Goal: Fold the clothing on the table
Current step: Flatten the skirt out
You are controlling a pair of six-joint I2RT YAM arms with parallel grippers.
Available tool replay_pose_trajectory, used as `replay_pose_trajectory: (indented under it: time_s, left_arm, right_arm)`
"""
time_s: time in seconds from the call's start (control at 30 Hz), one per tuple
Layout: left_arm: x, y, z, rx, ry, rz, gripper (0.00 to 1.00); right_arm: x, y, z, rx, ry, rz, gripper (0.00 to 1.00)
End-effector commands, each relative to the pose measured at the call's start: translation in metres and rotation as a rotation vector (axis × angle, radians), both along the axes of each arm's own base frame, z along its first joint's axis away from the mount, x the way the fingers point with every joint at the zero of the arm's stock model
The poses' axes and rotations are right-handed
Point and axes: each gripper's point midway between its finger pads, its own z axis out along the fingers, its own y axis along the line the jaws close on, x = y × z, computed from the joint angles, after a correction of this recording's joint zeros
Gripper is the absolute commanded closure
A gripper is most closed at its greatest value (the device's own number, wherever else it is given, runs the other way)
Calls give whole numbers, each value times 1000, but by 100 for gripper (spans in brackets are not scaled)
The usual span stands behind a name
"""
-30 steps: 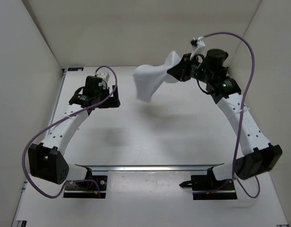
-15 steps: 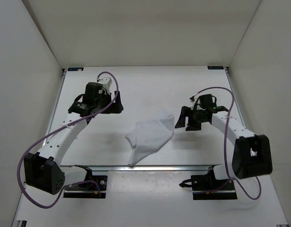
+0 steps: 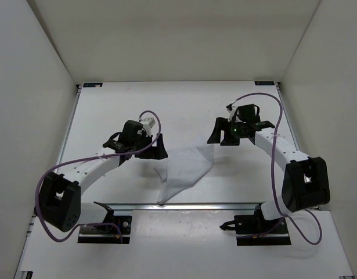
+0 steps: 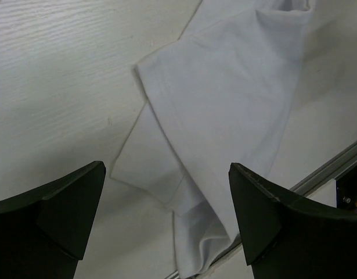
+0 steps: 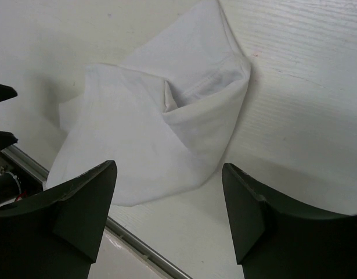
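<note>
On table point(image 3: 184, 110), clothing point(image 3: 187, 167) dropped; L arm point(image 3: 90, 168) nearer

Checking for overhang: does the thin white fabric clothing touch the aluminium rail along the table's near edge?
Touching: the left wrist view shows the clothing with its tip lying across the rail.

Plain white clothing point(image 3: 187, 168), seemingly unpatterned, on white table point(image 3: 184, 110).
</note>
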Motion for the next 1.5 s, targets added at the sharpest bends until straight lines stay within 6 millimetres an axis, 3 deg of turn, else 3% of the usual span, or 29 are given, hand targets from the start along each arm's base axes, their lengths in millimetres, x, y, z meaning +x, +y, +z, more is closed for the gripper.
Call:
replay_pose_trajectory:
  time_s: [0.0, 0.27, 0.4, 0.5, 0.67, 0.87, 1.0, 1.07, 1.17, 1.2, 1.27, 1.4, 1.43, 1.47]
  left_arm:
    - [14, -29, 11, -128, -64, -39, 2]
    - [45, -49, -21, -141, -30, -55, 5]
    - [47, -55, -40, -95, 7, -59, 8]
    - [46, -53, -54, -95, 42, -43, 15]
    - [50, -62, -59, -101, 42, -53, 27]
    - [57, -66, -66, -95, 44, -33, 57]
    - [62, -64, -68, -78, 34, -18, 100]
    - [67, -67, -61, -90, 22, -14, 100]
    - [86, -72, -24, -119, -55, -21, 100]
    - [100, -75, -3, -123, -122, -20, 100]
    - [107, -80, 39, -120, -194, -34, 100]
    - [129, -88, 168, -203, -432, -52, 100]
    - [129, -87, 182, -214, -453, -55, 100]
    - [127, -86, 212, -229, -505, -64, 100]
  right_arm:
    - [12, 4, 11, 35, -25, -1, 31]
    - [-3, -14, 3, -11, -1, -26, 31]
    - [-4, -27, 4, -17, 1, -57, 32]
    - [-2, -32, 6, -9, 1, -69, 31]
    - [-1, -34, 4, -16, 5, -65, 31]
    - [-2, -35, 5, -23, 16, -69, 32]
    - [-3, -38, 4, -29, 15, -69, 32]
    - [-2, -39, 10, -31, -6, -71, 32]
    - [-1, -38, 14, -16, -18, -73, 33]
    - [-2, -38, 16, -16, -29, -69, 33]
    - [2, -35, 20, -20, -62, -69, 33]
    - [1, -35, 25, -4, -80, -89, 33]
    - [2, -37, 25, 0, -79, -102, 33]
    - [2, -38, 29, 0, -92, -105, 33]
